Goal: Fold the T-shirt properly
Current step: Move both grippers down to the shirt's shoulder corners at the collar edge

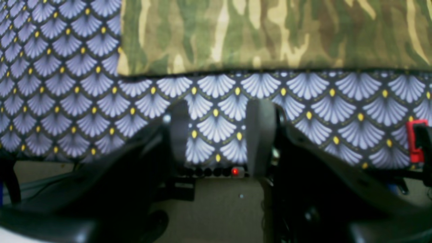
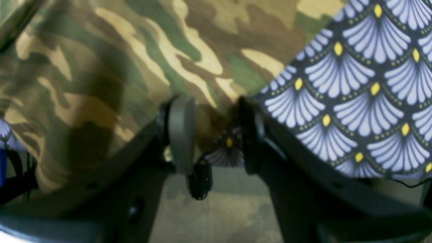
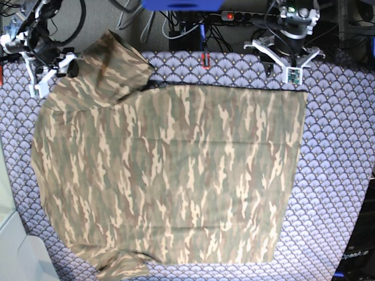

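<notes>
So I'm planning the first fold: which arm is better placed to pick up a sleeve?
Probably the right arm: its pincer hangs open beside the top sleeve of the T-shirt, while the left pincer sits at the hem edge, away from both sleeves.

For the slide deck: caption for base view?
Camouflage T-shirt spread flat on patterned cloth, both arms at far edge.

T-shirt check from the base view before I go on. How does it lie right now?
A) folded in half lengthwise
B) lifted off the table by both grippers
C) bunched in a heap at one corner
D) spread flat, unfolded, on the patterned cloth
D: the T-shirt lies spread out flat on the fan-scale cloth, both sleeves showing, with neither gripper lifting it.
</notes>
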`<action>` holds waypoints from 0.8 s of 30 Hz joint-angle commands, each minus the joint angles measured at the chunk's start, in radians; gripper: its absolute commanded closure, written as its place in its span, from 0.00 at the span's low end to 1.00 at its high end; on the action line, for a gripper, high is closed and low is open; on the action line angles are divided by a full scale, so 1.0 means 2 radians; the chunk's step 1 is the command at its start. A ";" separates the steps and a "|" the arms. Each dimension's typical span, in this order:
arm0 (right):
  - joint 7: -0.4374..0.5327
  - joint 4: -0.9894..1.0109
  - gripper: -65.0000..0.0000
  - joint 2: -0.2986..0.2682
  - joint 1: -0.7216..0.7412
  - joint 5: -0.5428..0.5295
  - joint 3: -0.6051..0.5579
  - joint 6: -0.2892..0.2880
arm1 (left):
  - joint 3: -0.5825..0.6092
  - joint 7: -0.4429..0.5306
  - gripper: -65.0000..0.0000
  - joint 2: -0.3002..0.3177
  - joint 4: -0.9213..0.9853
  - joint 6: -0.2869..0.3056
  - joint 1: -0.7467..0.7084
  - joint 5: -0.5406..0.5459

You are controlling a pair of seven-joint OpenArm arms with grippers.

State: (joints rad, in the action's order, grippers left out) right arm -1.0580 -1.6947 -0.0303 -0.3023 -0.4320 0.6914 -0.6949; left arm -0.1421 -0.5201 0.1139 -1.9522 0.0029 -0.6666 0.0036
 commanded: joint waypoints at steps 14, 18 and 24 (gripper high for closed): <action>-0.074 0.035 0.64 0.004 0.028 -0.007 0.002 -0.002 | -0.001 0.011 0.58 0.001 -0.009 -0.003 -0.002 -0.001; -0.074 0.035 0.64 0.004 0.029 -0.007 0.002 -0.002 | -0.001 0.011 0.58 0.001 -0.009 -0.003 -0.002 -0.001; -0.072 0.036 0.72 0.004 0.029 -0.007 0.002 -0.002 | -0.001 0.011 0.58 0.001 -0.009 -0.003 -0.002 -0.001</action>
State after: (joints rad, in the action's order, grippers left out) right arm -1.1427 -1.6337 -0.0280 -0.2359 -0.4770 0.7002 -0.6914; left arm -0.1421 -0.5201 0.1139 -1.9522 0.0032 -0.6666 0.0036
